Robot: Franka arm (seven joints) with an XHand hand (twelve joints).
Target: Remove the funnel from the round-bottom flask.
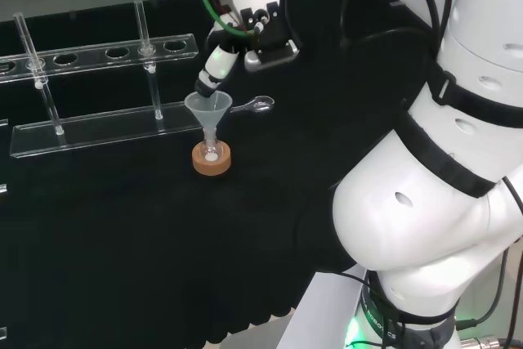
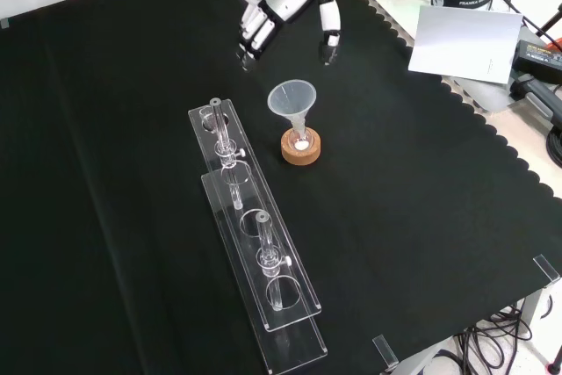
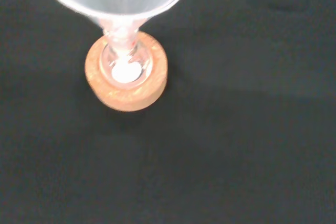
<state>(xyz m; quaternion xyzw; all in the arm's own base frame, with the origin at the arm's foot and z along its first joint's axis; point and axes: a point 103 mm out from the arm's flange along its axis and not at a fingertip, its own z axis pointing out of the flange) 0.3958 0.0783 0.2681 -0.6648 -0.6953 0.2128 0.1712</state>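
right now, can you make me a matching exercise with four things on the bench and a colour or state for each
Things:
1. funnel
2. cork ring
3. hand
4. test tube rack

Colour or state:
A. brown, lying on the cloth under the flask
B. clear, its stem down in the flask's neck
C. clear, long, with tubes standing in it
D. black and white, open above the funnel

Pairs: 1-B, 2-A, 3-D, 4-C

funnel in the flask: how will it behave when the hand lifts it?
The funnel looks thin clear plastic, so probably light and a bit slick. Its stem sits in the narrow flask neck on the cork ring; a slanted pull might tip the flask. The hand is open.
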